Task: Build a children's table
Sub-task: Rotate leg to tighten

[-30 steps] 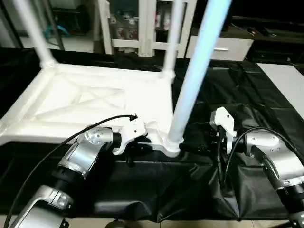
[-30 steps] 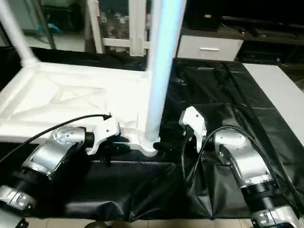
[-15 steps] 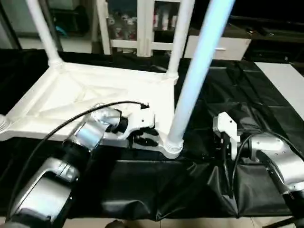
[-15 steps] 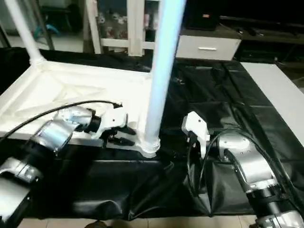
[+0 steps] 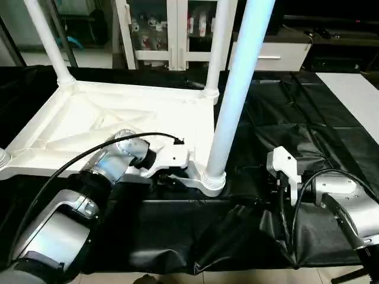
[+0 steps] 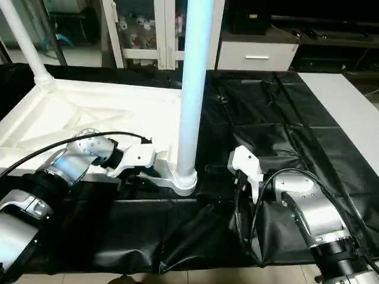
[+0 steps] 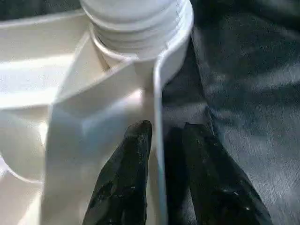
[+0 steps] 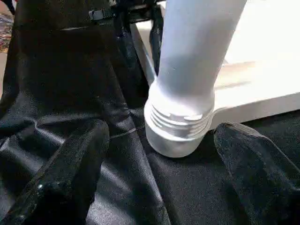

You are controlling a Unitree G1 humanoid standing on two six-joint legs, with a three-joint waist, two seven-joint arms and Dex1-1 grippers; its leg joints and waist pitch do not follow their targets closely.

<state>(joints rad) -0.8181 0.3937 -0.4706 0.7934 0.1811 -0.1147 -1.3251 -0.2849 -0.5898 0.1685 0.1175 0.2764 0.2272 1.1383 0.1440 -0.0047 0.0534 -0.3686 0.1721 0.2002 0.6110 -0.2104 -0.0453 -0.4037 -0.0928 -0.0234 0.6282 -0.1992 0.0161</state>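
The children's table top point(image 5: 112, 121) lies upside down on the black cloth, its X ribs facing up. Three white legs stand in its corner sockets: far left point(image 5: 47, 41), far right point(image 5: 216, 47) and near right point(image 5: 234, 89). My left gripper point(image 7: 165, 127) is closing on the top's thin near rim, just beside the near-right socket point(image 5: 212, 180), one finger point(image 7: 136, 145) inside the rim and one outside. My right gripper point(image 8: 164, 136) stands wide open on the other side of that socket, its fingers point(image 8: 79, 154) flanking the leg's base without touching it.
A flat white board point(image 5: 355, 89) lies at the far right of the worktable. The black cloth is bunched into folds point(image 5: 237, 225) along the front edge. White cabinets point(image 5: 160, 29) and a drawer unit point(image 5: 278, 56) stand behind the table.
The camera has shifted. My left gripper lifted off the corner, opened a little, and has settled again on the near rim beside the socket. The right gripper has stayed open in place.
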